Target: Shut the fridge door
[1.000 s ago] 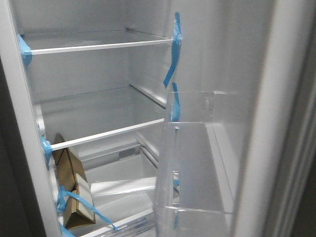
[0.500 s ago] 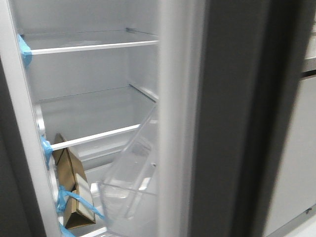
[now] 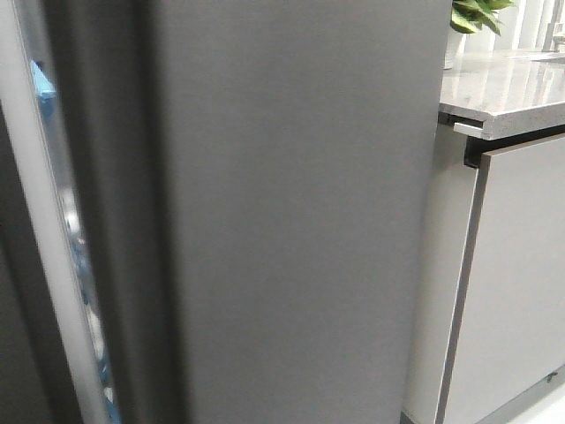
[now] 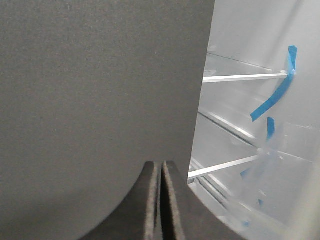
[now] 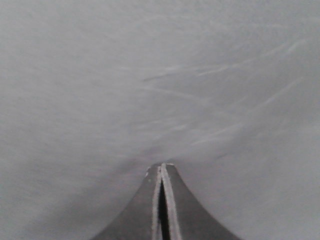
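The fridge door shows its matte dark grey outside and fills most of the front view. It stands almost shut, with a thin gap at its left edge where blue tape and the white fridge frame show. My right gripper is shut and empty, its tips at the door's grey outside. My left gripper is shut and empty in front of a dark grey panel. Beside that panel the white fridge inside shows, with shelves, blue tape and a blurred clear bin.
Right of the door stand a speckled light countertop and a glossy light grey cabinet front. A green plant sits on the counter at the back. A dark surface borders the fridge frame on the left.
The door has swung leftwards across the front view. It now covers the shelves, the cardboard box and the clear bin that showed a second ago. The counter and cabinet have come into view.
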Controlling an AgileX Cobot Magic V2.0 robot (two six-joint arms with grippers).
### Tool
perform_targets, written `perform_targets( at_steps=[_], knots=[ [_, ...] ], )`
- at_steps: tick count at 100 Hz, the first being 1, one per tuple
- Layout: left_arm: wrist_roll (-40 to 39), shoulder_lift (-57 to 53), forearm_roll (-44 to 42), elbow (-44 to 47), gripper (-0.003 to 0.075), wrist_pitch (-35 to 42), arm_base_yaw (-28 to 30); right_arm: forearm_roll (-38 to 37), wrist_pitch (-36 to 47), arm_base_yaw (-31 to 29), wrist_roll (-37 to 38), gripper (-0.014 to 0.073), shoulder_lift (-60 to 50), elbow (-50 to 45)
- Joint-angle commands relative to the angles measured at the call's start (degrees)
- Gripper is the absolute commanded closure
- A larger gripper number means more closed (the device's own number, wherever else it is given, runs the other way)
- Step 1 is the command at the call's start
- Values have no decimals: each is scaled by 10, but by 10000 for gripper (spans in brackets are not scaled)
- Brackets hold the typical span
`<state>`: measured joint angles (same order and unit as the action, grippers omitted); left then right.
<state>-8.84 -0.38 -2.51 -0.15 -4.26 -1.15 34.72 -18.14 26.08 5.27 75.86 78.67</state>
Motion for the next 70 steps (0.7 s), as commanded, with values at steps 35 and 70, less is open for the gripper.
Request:
perform_targets(
  at_steps=[35,70],
  knots=[
    [-1,-13,4,23,740,48,-1,-163,103,35,-5,665,223,236],
    [-1,-13,4,23,740,48,-1,-164,86,30,-5,665,269,295]
  ],
)
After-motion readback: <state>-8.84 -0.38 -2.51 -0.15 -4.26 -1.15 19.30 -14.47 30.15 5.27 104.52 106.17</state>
